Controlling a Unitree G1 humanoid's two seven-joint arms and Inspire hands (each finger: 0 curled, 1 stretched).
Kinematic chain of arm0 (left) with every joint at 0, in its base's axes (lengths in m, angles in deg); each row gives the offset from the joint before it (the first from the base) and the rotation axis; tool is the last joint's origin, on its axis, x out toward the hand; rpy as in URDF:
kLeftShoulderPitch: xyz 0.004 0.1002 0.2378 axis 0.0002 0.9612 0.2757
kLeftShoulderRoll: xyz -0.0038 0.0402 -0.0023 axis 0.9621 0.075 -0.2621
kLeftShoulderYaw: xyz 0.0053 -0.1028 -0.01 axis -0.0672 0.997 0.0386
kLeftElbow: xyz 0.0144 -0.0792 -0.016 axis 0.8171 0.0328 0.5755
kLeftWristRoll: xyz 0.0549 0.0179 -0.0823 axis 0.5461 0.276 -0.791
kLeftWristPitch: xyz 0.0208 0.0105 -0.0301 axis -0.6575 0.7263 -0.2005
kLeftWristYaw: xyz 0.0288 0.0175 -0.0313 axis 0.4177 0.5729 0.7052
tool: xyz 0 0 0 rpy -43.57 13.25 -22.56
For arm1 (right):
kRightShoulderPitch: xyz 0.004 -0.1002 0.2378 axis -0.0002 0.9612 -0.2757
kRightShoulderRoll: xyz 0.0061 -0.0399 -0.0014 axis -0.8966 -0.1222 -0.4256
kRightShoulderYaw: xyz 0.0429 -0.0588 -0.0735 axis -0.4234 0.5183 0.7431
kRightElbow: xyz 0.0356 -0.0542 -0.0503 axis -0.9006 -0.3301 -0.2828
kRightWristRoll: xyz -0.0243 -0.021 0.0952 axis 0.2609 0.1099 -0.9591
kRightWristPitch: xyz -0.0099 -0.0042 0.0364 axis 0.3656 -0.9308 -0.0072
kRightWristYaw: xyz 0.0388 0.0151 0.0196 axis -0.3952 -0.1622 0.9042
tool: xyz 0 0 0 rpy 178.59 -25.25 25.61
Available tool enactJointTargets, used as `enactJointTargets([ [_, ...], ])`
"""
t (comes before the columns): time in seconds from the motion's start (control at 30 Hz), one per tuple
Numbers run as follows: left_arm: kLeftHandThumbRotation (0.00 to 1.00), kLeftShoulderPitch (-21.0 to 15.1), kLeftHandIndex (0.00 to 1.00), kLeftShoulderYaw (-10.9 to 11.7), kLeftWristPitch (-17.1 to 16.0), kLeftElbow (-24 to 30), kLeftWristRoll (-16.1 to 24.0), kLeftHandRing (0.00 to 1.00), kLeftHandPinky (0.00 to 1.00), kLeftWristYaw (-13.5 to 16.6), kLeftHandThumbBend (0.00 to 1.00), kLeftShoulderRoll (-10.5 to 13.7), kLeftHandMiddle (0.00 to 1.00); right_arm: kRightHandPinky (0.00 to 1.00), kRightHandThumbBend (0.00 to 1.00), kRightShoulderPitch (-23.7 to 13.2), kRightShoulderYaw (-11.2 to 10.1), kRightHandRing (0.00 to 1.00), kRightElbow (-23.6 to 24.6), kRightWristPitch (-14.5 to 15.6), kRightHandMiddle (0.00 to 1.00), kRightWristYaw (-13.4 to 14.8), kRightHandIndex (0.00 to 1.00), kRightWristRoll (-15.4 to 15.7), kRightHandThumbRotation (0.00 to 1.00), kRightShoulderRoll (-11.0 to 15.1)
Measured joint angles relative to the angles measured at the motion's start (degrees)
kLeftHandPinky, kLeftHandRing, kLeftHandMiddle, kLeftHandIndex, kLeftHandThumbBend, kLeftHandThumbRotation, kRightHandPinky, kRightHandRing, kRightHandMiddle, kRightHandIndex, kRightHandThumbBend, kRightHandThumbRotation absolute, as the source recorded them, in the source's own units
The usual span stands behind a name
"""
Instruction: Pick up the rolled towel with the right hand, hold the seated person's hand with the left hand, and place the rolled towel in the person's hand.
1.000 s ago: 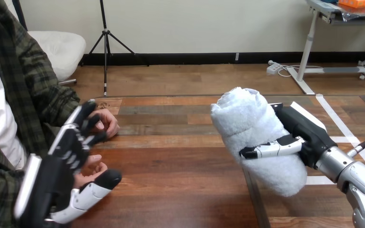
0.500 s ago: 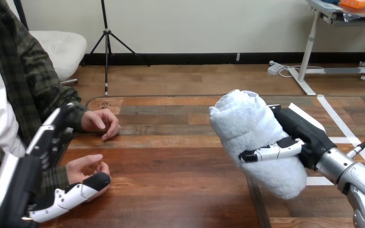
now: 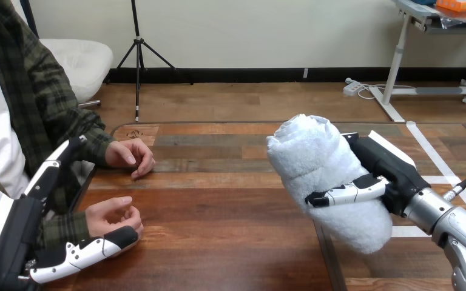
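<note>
Gently close the left robot hand (image 3: pixel 21 242), spread open beside the person's nearer hand (image 3: pixel 110 215); the right robot hand (image 3: pixel 388 168) clamps the rolled towel (image 3: pixel 321 160).

Fluffy matt cloth rolled towel (image 3: pixel 317 159); smooth, glossy wood table (image 3: pixel 230 209).

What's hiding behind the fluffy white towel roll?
The right hand grips the rolled towel: its black palm shows behind, thumb across the front. Its fingers are covered by the towel.
</note>
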Motion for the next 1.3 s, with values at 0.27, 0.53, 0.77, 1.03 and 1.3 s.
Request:
enactJointTargets([
  [0.27, 0.40, 0.00, 0.88, 0.55, 1.75, 0.76, 1.53, 0.89, 0.82, -0.01, 1.00, 0.97, 0.90, 0.25, 0.84, 0.19, -0.23, 0.30, 0.49, 1.21, 0.38, -0.84, 0.43, -0.48, 0.00, 0.14],
  [0.53, 0.34, -0.04, 0.87, 0.59, 3.36, 1.03, 3.15, 0.89, 0.81, -0.82, 1.00, 3.07, 0.89, 0.25, 0.84, 1.24, -0.76, 0.29, 2.29, 2.12, 0.37, -1.29, 0.43, -0.92, 0.00, 0.17],
  [0.77, 0.30, -0.40, 0.86, 0.60, 4.01, 0.58, 2.90, 0.87, 0.80, -2.30, 1.00, 5.26, 0.89, 0.24, 0.84, 2.45, -1.01, 0.28, 4.08, 2.24, 0.37, -1.47, 0.43, -0.92, 0.00, 0.73],
  [1.03, 0.27, -1.47, 0.86, 0.65, 4.20, -0.97, 5.16, 0.86, 0.79, -2.31, 1.00, 7.79, 0.87, 0.23, 0.84, 4.01, -1.47, 0.29, 7.46, 4.29, 0.38, -2.50, 0.43, -1.47, 0.00, 1.38],
  [1.3, 0.22, -2.93, 0.85, 0.65, 6.55, -2.89, 7.14, 0.85, 0.78, -2.45, 1.00, 10.36, 0.87, 0.23, 0.85, 6.31, -1.66, 0.28, 12.93, 8.01, 0.38, -3.79, 0.43, -2.69, 0.00, 2.24],
])
